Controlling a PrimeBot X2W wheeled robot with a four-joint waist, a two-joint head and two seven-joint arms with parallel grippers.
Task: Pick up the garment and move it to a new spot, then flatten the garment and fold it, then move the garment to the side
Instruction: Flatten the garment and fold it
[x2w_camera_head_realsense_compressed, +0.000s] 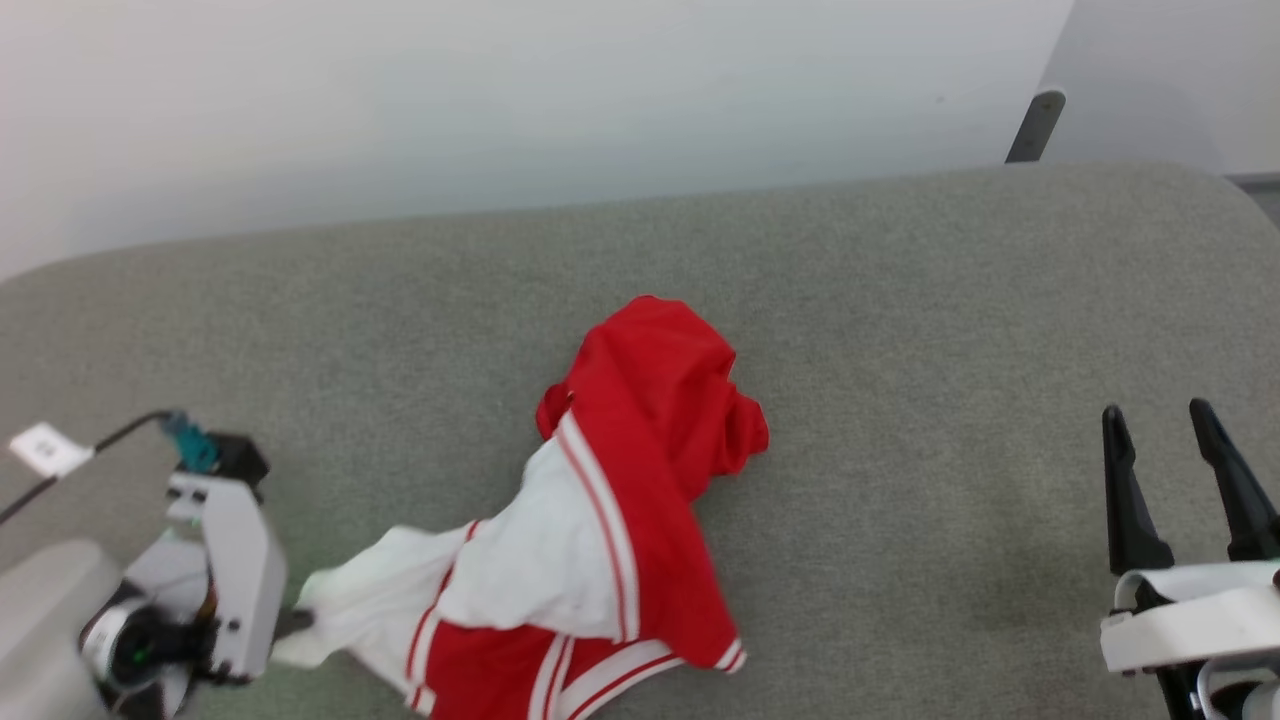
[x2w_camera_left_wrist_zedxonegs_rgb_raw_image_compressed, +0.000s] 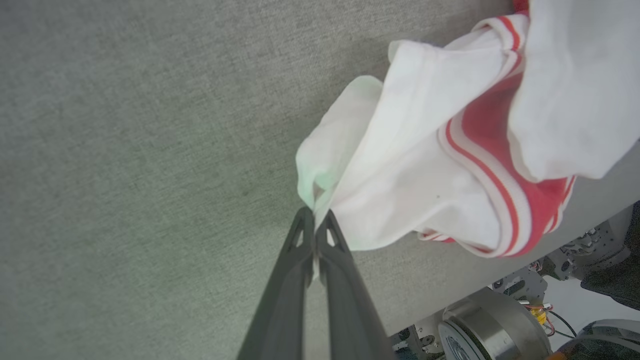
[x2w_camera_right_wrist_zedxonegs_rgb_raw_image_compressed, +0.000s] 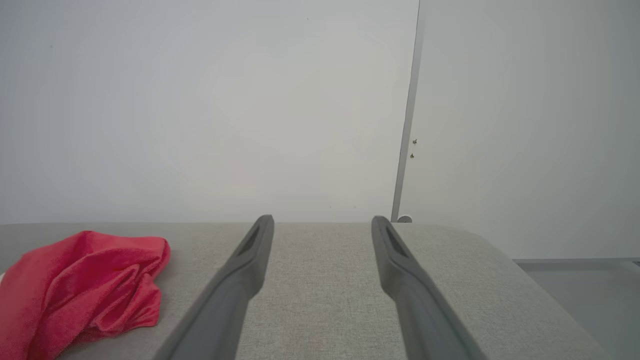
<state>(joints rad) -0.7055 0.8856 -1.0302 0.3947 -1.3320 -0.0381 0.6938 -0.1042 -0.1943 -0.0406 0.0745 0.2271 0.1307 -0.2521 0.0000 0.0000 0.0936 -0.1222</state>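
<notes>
The garment (x2w_camera_head_realsense_compressed: 620, 520) is lying crumpled on the grey surface (x2w_camera_head_realsense_compressed: 900, 300), near the front edge and somewhat left of the middle in the head view. Its red part is being heaped at the far end, while white cloth with red stripes is being trailed toward the robot's left. The tip of a white sleeve (x2w_camera_head_realsense_compressed: 370, 600) is being pinched by the left gripper (x2w_camera_head_realsense_compressed: 295, 622), low over the surface. In the left wrist view its fingers (x2w_camera_left_wrist_zedxonegs_rgb_raw_image_compressed: 290, 280) are being pressed together on a fold of that white cloth, which is being drawn to a point at the tips. The right gripper (x2w_camera_head_realsense_compressed: 1155, 410) is being held at the lower right, well apart from the garment, with its jaws spread wide and bare surface showing between them. In the right wrist view the red heap (x2w_camera_right_wrist_zedxonegs_rgb_raw_image_compressed: 85, 285) is being shown at the lower left, before a pale wall (x2w_camera_right_wrist_zedxonegs_rgb_raw_image_compressed: 200, 100).
</notes>
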